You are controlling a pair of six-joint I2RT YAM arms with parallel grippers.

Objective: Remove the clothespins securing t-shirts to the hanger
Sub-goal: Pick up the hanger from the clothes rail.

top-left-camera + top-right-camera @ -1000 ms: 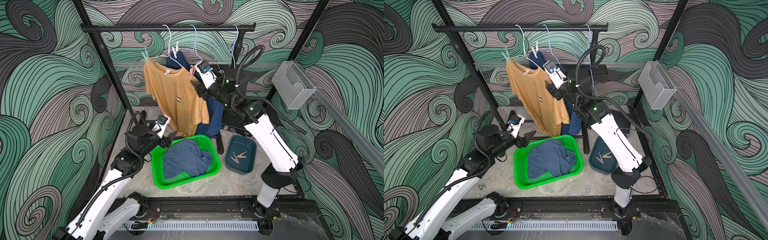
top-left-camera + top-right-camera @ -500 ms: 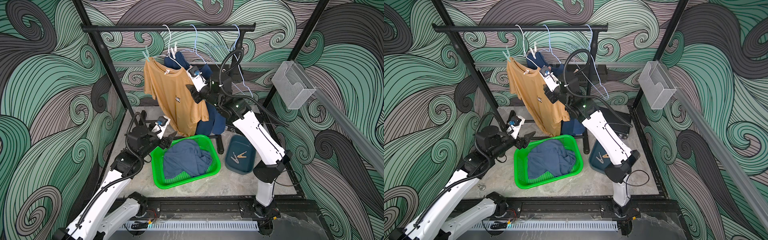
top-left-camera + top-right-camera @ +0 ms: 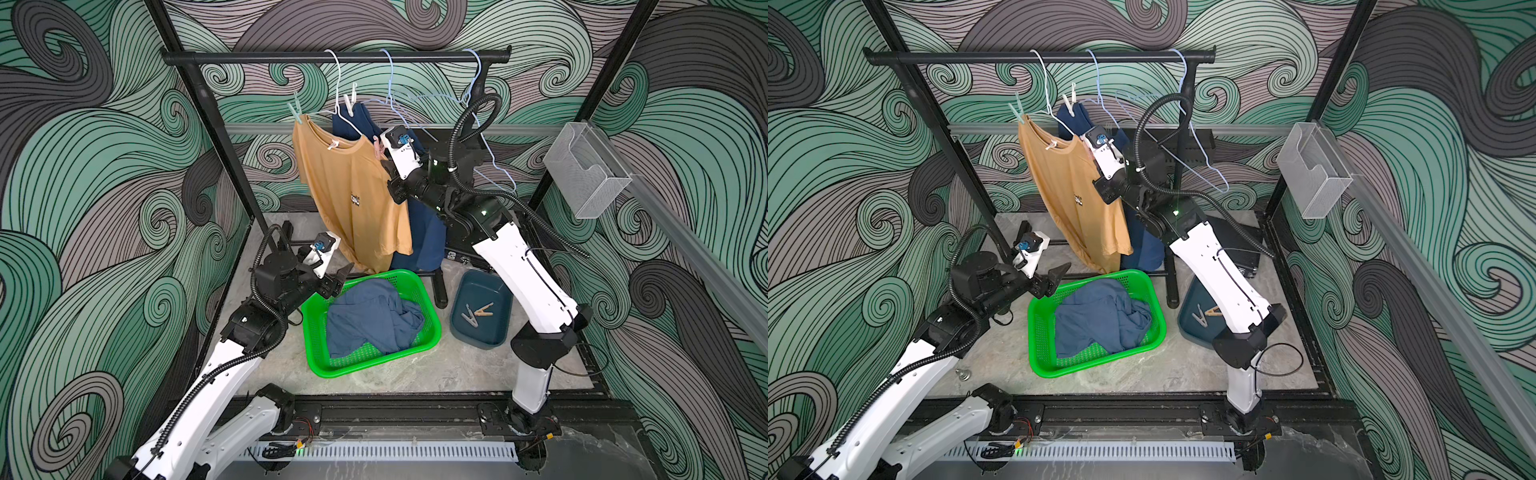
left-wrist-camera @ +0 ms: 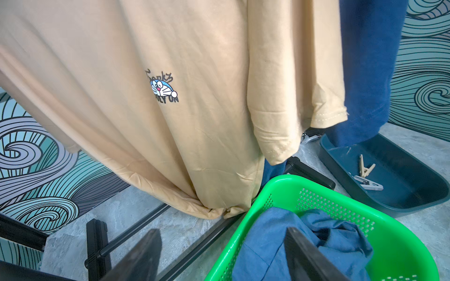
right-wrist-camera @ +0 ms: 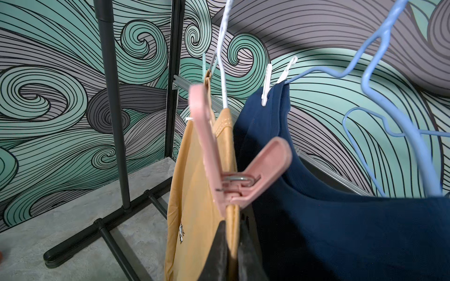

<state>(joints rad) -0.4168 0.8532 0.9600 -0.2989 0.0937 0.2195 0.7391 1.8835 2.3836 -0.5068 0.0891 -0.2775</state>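
Note:
A mustard-tan t-shirt (image 3: 353, 195) and a navy t-shirt (image 3: 424, 232) hang on hangers from the black rail (image 3: 332, 58). A mint clothespin (image 3: 296, 110) and a pink clothespin (image 5: 243, 175) pin the tan shirt's shoulders. A white clothespin (image 3: 350, 102) holds the navy one. My right gripper (image 5: 232, 245) is shut on the tan shirt's shoulder edge, just below the pink clothespin (image 3: 377, 146). A blue t-shirt (image 3: 370, 316) lies crumpled in the green basket (image 3: 432, 328). My left gripper (image 4: 224, 258) hangs open and empty over the basket's far-left corner.
A dark teal bin (image 3: 496, 332) right of the basket holds two loose clothespins (image 3: 478, 313). An empty light-blue hanger (image 3: 478, 108) hangs at the rail's right end. The rack's black foot bars (image 4: 97, 243) cross the floor. A wire-mesh holder (image 3: 582, 170) hangs on the right wall.
My right arm swung left to the tan shirt's shoulder and its jaws closed on the fabric under the pink clothespin. The left arm stayed where it was.

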